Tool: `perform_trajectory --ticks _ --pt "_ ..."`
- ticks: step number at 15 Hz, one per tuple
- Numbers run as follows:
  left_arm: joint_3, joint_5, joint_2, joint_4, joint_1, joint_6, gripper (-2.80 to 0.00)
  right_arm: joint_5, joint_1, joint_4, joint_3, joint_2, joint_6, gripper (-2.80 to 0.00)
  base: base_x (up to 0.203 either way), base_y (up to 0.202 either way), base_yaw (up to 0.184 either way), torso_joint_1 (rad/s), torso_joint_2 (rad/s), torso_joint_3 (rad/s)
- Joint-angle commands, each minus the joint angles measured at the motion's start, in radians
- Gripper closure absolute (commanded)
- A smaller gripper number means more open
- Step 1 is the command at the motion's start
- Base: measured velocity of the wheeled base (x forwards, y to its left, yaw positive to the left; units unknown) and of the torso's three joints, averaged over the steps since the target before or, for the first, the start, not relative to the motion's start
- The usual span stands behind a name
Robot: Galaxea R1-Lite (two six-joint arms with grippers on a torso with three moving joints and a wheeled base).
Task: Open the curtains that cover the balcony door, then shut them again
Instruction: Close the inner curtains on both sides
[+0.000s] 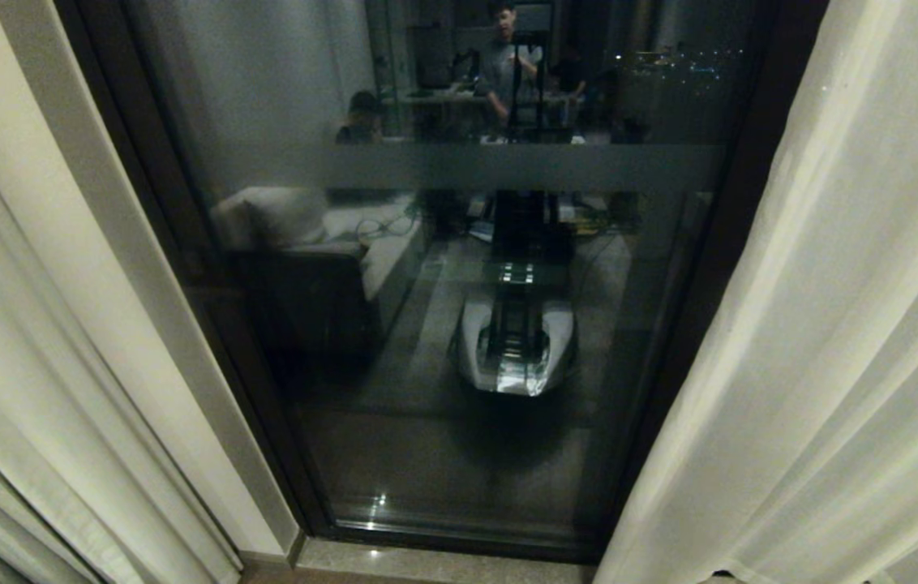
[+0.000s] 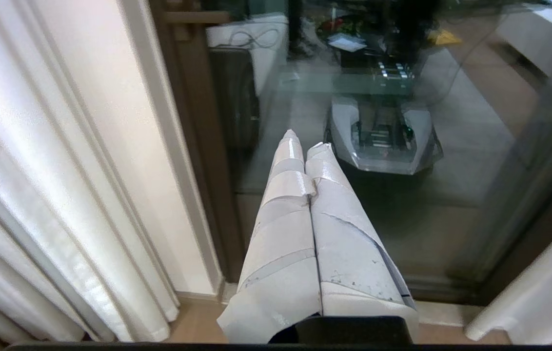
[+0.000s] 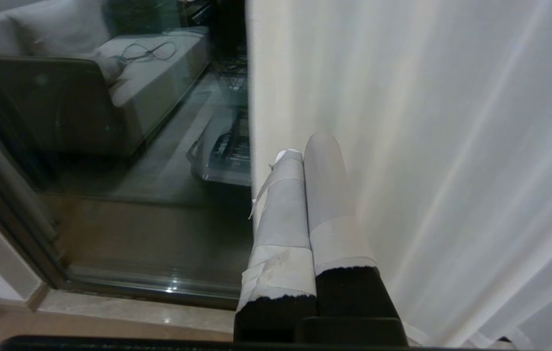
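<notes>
The curtains hang parted: one cream panel [image 1: 13,341] on the left, the other [image 1: 848,341] on the right. Between them shows the balcony door [image 1: 443,341], dark glass in a dark frame [image 1: 718,268] with a frosted band [image 1: 524,166]. Neither arm is in the head view. My left gripper [image 2: 304,139] is shut with nothing in it, pointing at the glass beside the left curtain [image 2: 37,161]. My right gripper [image 3: 307,146] is shut and empty, close in front of the right curtain [image 3: 427,146], near its inner edge.
A pale wall strip [image 1: 126,268] stands between the left curtain and the door frame. A stone sill [image 1: 426,564] runs along the door's foot. The glass reflects my own base [image 1: 517,349], a sofa [image 1: 305,268] and a person [image 1: 508,65] behind me.
</notes>
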Motion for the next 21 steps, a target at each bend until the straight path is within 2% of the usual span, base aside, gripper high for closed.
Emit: perform_trajectory --ticks 1,21 --pt "0.0 0.0 0.0 0.0 0.001 0.0 0.0 0.0 0.0 -0.001 0.0 0.0 -0.001 0.0 0.0 0.175 0.0 -0.002 0.0 -0.002" --pt "0.0 0.0 0.0 0.0 0.0 0.001 0.0 0.0 0.0 -0.002 0.0 0.0 -0.001 0.0 0.0 0.172 -0.004 0.002 0.0 0.003"
